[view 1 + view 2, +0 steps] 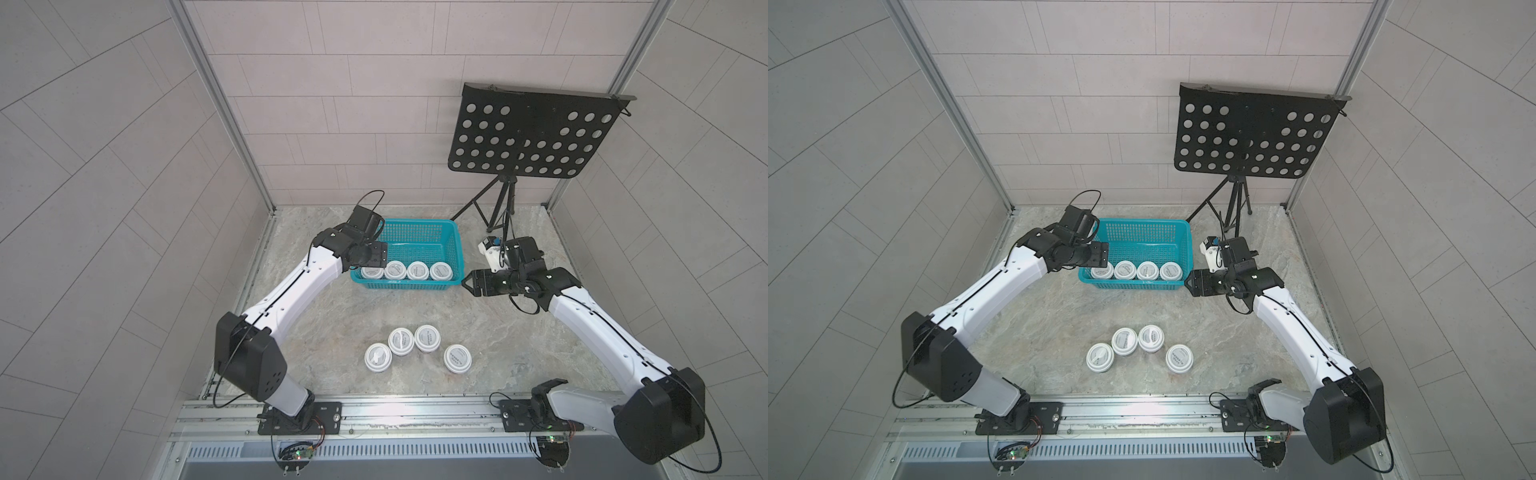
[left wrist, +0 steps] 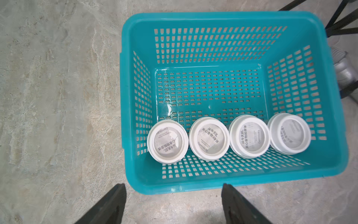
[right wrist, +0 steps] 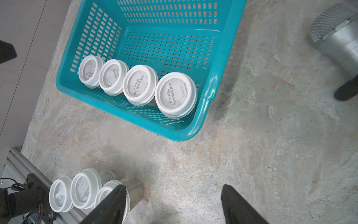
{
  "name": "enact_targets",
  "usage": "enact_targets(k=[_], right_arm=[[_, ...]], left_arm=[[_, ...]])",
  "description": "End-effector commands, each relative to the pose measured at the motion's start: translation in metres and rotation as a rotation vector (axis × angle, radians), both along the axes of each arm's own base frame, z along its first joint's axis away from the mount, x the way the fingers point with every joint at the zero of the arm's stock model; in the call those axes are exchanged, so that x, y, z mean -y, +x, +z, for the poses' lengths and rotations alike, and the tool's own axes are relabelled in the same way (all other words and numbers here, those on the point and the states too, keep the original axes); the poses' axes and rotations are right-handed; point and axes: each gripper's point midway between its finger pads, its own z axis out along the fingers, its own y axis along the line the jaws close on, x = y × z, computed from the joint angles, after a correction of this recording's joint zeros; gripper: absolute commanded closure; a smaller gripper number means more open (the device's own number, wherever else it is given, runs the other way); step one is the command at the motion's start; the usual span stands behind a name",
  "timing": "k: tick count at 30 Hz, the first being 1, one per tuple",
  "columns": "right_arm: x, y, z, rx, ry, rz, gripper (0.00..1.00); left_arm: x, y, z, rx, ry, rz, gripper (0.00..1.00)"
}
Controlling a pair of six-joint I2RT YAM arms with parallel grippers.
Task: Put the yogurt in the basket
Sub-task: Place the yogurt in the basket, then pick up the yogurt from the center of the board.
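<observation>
Yogurt row (image 1: 417,270) of four upright cups, lid to lid along near wall of basket (image 1: 415,245); back half of mesh floor bare. Four more out on desk (image 1: 332,332), so judged about halfway, next step a fresh pick. Far left: left end effector (image 2: 173,186) spread wide, nothing between the fingers, hanging above left end of basket by the first cup of the row. Lift clear of the rim before swinging toward the near edge; no sideways brush on that row. Next along, leftmost loose cup (image 1: 378,357), natural first pick for the left arm: outer side free, inner side close against middle pair (image 1: 401,340). Come straight down, fingers lined up to avoid the tight spot against the neighbour. Close on the body under the white lid, not on the lid rim, likely to slip or pop. Leave middle pair till flanks cleared. Rightmost loose cup (image 1: 457,358) just beside the pair, seemingly apart, easy for the right arm. Right end effector (image 3: 173,187) likewise spread and empty, low beside right wall of basket, outside it. Carry upright, clear the thick rim, set down in bare back row, let go only once seated. One arm over basket at a time. Farther right, music stand (image 1: 528,133) legs and silver mic-like object (image 3: 337,35) near right arm: keep elbow swing modest.
</observation>
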Motion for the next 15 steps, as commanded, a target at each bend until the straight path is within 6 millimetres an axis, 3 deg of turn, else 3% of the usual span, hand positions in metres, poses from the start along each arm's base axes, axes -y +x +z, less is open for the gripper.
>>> enact_targets(k=[1, 6, 15], right_arm=[[-0.012, -0.013, -0.001, -0.023, -0.027, 0.088, 0.19], [-0.031, -0.028, -0.006, -0.036, -0.078, 0.190, 0.20], [-0.076, -0.062, -0.018, -0.028, -0.220, 0.410, 0.20]], left_arm=[[-0.009, -0.016, 0.013, 0.023, -0.081, 0.013, 0.15], [-0.029, -0.041, 0.027, 0.097, -0.128, 0.026, 0.13], [-0.063, -0.063, 0.005, 0.152, -0.086, 0.065, 0.11]])
